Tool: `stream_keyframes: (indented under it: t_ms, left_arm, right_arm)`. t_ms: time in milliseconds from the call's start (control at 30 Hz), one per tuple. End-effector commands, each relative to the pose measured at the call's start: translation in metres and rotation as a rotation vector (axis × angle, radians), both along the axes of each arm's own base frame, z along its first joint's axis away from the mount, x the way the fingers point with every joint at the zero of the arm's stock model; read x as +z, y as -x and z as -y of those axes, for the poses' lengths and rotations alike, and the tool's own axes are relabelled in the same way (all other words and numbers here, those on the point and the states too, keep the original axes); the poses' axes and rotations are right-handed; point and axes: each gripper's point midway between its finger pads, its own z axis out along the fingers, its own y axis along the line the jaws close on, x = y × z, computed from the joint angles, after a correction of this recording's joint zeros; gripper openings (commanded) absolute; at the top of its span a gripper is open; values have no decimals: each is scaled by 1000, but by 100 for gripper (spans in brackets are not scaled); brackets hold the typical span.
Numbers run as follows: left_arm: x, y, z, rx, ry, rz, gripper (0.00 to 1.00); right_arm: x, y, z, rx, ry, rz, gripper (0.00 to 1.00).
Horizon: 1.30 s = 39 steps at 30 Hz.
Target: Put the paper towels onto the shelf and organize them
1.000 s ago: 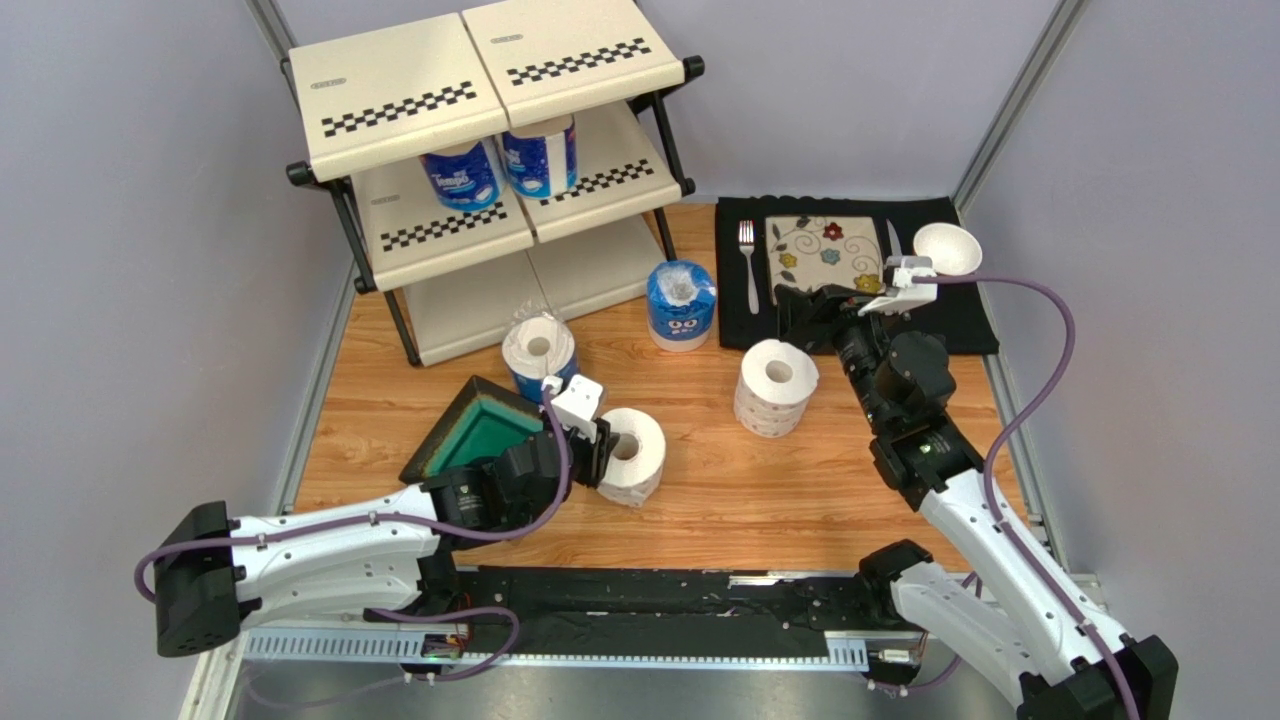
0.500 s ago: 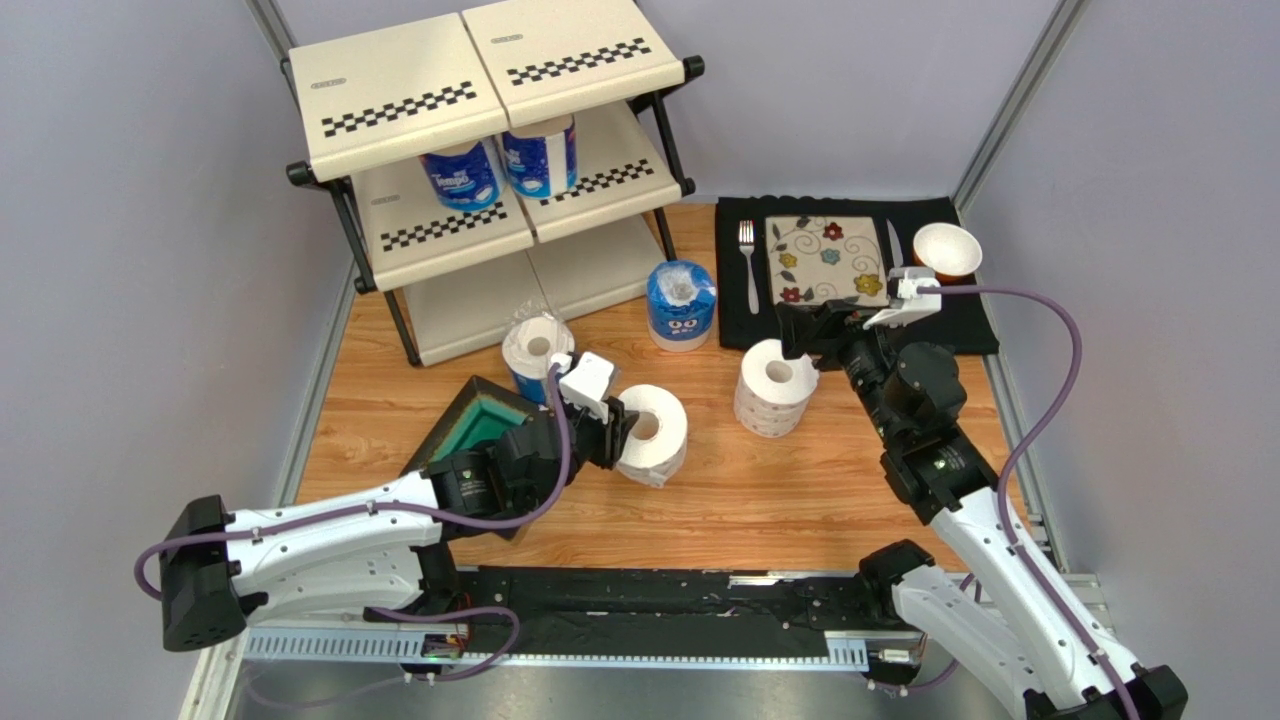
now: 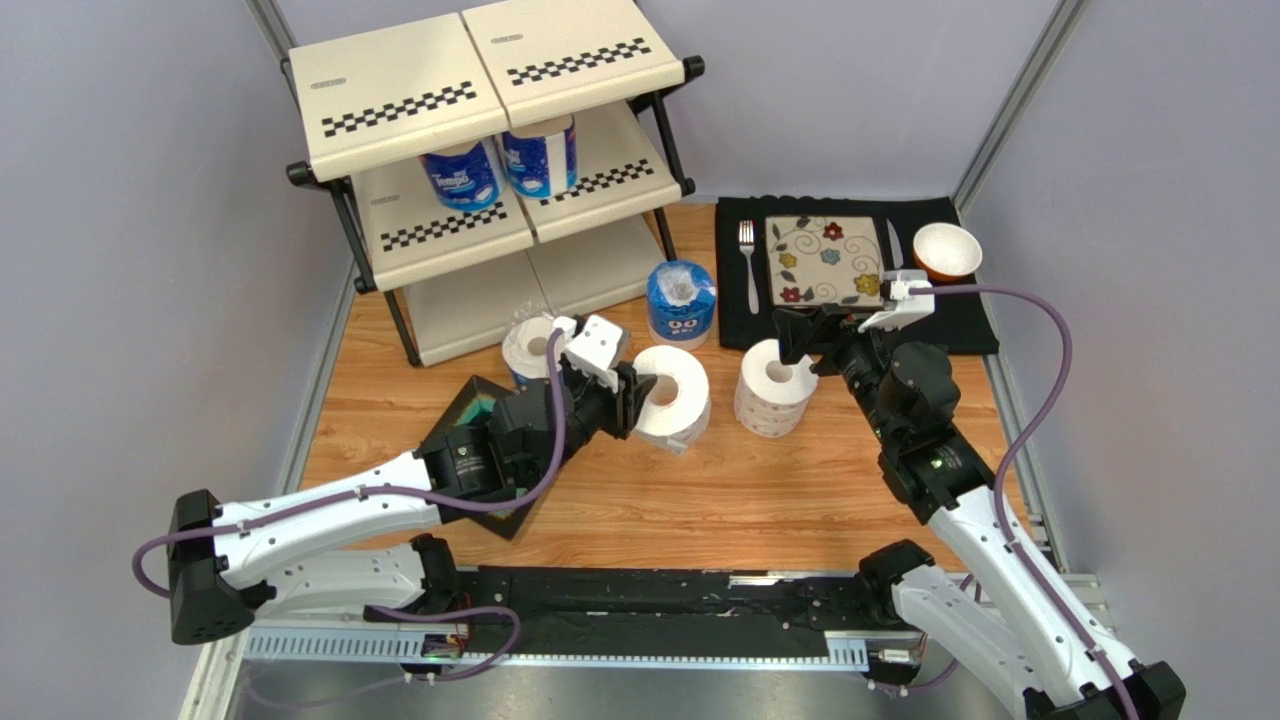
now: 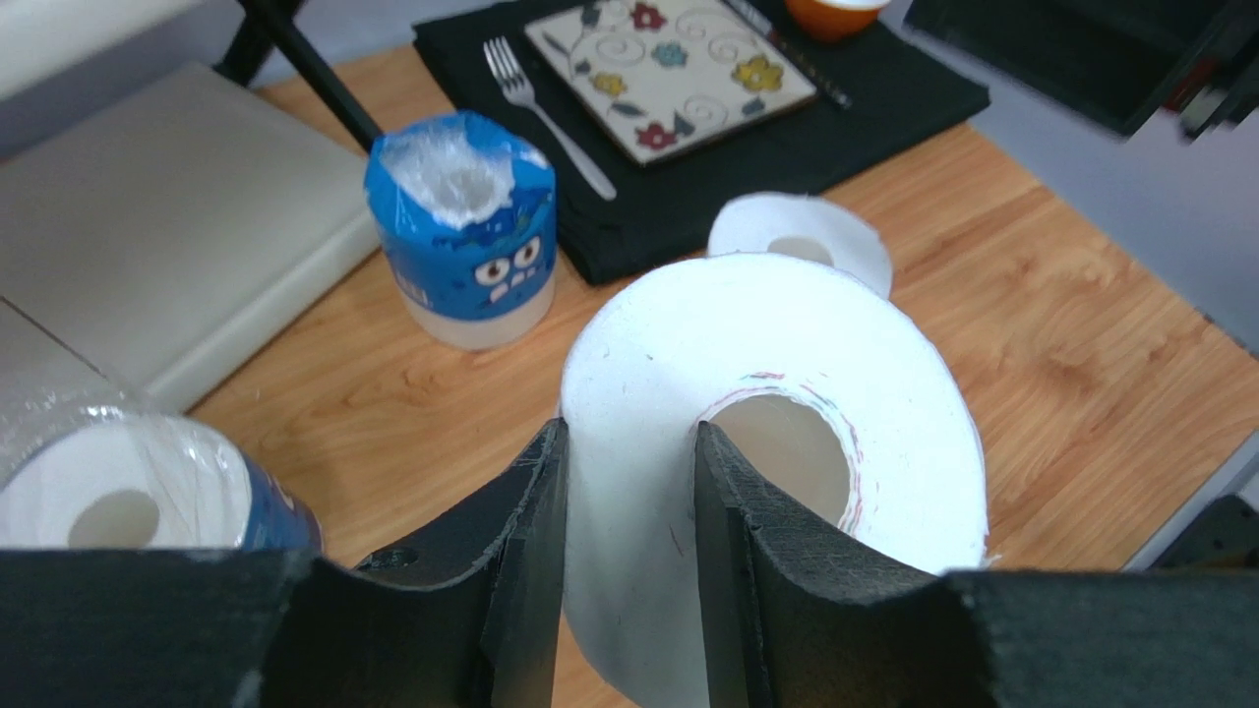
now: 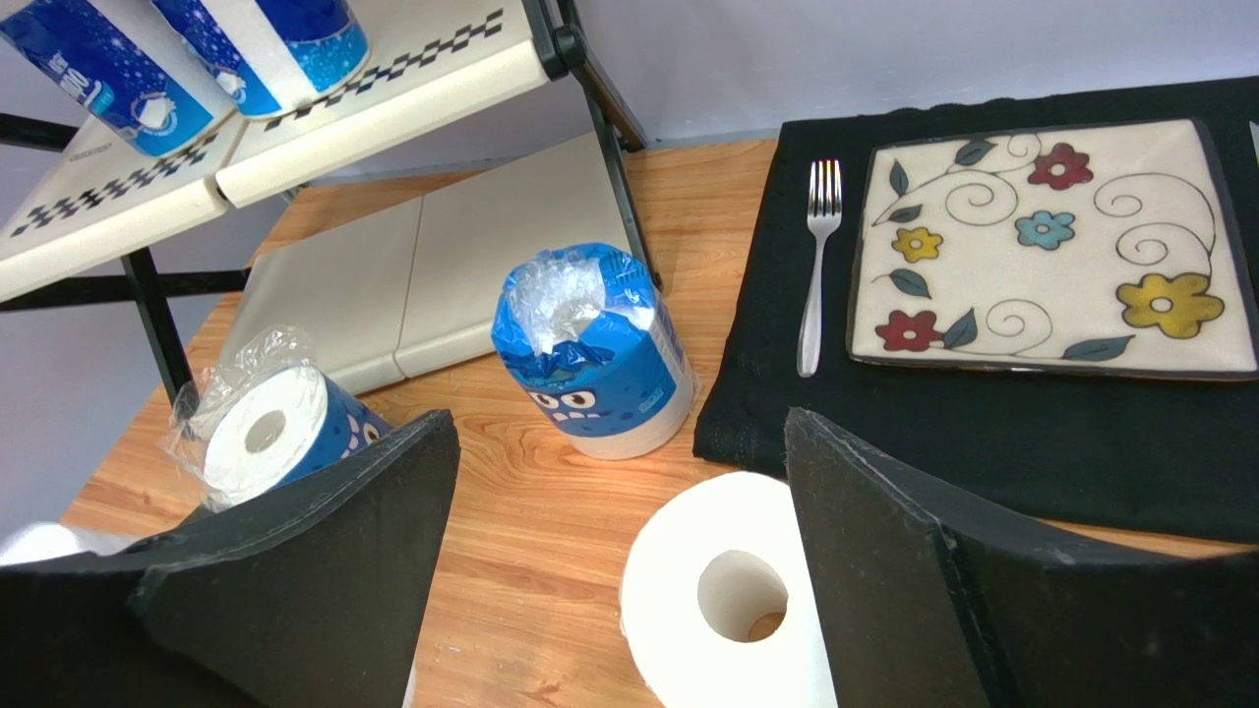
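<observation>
The shelf (image 3: 496,90) stands at the back left, with two blue-wrapped paper towels (image 3: 460,176) (image 3: 541,156) on its middle tier. My left gripper (image 3: 639,393) (image 4: 628,443) is shut on a bare white roll (image 3: 676,398) (image 4: 828,339), one finger inside the core and one outside, and holds it tilted above the table. My right gripper (image 3: 804,333) (image 5: 618,428) is open just above a second bare white roll (image 3: 775,387) (image 5: 665,568). A blue-wrapped roll (image 3: 681,305) (image 5: 591,354) stands upright mid-table. A wrapped roll (image 3: 529,345) (image 4: 133,502) sits by the shelf's bottom tier.
A black placemat (image 3: 962,308) at the back right holds a floral square plate (image 3: 824,258), a fork (image 3: 748,263) and a small bowl (image 3: 947,248). A black box with a green inside (image 3: 478,435) lies under my left arm. Grey walls close in on both sides.
My left gripper has lifted the white roll and carried it away from the arm bases and to the right. My right gripper has barely moved over the second white roll.
</observation>
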Motion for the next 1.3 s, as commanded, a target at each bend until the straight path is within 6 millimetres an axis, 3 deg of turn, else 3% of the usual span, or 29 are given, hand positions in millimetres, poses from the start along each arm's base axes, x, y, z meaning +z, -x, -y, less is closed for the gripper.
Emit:
stream_keyframes:
  t_ms: [0,167,433,467,533,567,633,667,733,867,900,967,1000,1033,1067,1100,1267]
  left_arm:
    - [78,-4,6,-9,115,128,34]
    - [111,-12,1,24,98,220,33]
    - [198,-28,-12,130,95,418,24]
    - [221,-28,-16,144,122,449,24]
    - [233,-35,-11,169,63,492,24]
    - [255,-35,-15,186,86,519,24]
    - [265,-41,-9,199,40,557,24]
    - [282,-40,-12,210,59,580,24]
    - [290,-47,-8,227,20,614,24]
    - [323,-70,-30,303,34,647,24]
    - [324,-88,-41,346,29,639,24]
    - [350,-96,-54,345,63,662,25]
    - [351,-113,-63,377,62,656,25]
    - [359,-117,-63,363,65,671,25]
    - [380,-115,-74,377,93,695,25]
    - [380,-127,-75,395,72,704,25]
    - [398,-141,-93,438,69,769,25]
  right_arm:
    - [6,1,0,3,-9,19,86]
    - [8,3,1,0,-8,26,86]
    - [10,5,0,8,-18,28,86]
    - [12,7,1,9,-25,33,86]
    - [4,9,2,6,-13,7,86]
    - [3,10,3,6,-9,5,86]
    - [4,11,5,-1,-8,7,86]
    - [5,11,5,-3,-7,7,86]
    - [4,12,4,3,-9,5,86]
    - [3,13,0,27,-14,0,86]
    - [3,13,-1,30,-15,-2,86]
    - [2,14,-4,49,-21,-6,86]
    - [1,14,-5,52,-19,-10,86]
    - [0,14,-5,52,-20,-12,86]
    - [-1,14,-5,52,-15,-15,86]
    - [-4,13,-3,44,-6,-20,86]
    - [-10,12,4,10,26,-38,86]
